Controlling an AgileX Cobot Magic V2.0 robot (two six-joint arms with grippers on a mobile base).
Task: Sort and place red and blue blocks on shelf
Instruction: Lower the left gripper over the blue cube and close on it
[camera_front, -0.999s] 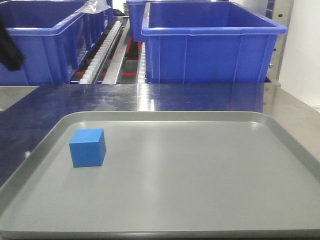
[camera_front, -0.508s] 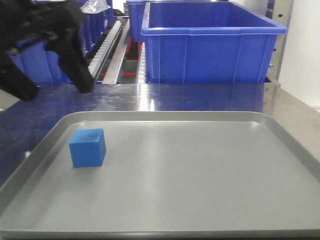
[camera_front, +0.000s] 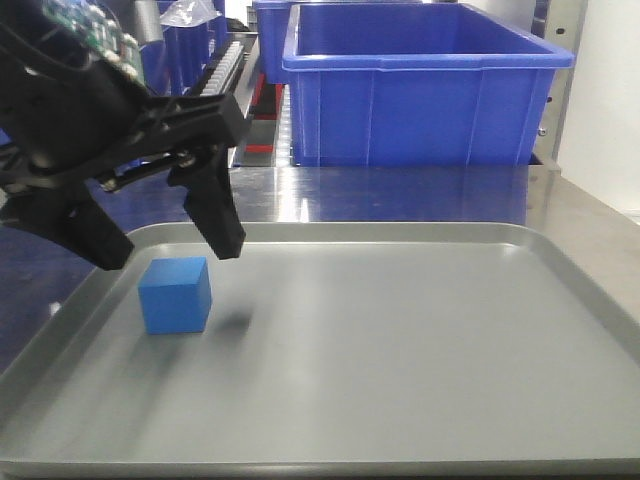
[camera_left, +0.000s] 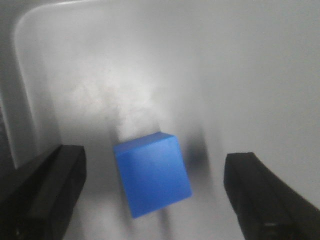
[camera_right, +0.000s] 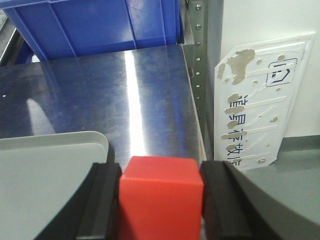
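The blue block (camera_front: 175, 295) sits on the left part of the grey tray (camera_front: 400, 340). My left gripper (camera_front: 168, 248) hangs open just above it, one finger on each side, not touching. In the left wrist view the blue block (camera_left: 152, 172) lies between the wide-apart black fingers (camera_left: 50, 190) of the left gripper (camera_left: 155, 160). My right gripper (camera_right: 161, 175) is shut on the red block (camera_right: 161, 195), held above the tray's right corner (camera_right: 50, 170) and the steel table (camera_right: 130, 90). It does not show in the front view. The shelf's white roller tracks (camera_front: 205, 95) run behind the table.
Two large blue bins (camera_front: 425, 85) (camera_front: 80, 80) stand on the shelf behind the steel table (camera_front: 400, 195). In the right wrist view a bin (camera_right: 100, 25) is at the upper left, and a perforated steel upright (camera_right: 196, 75) and a white sign board (camera_right: 255, 100) are to the right.
My left arm has come in from the upper left and lowered over the blue block with its jaws open. The blue block has not moved.
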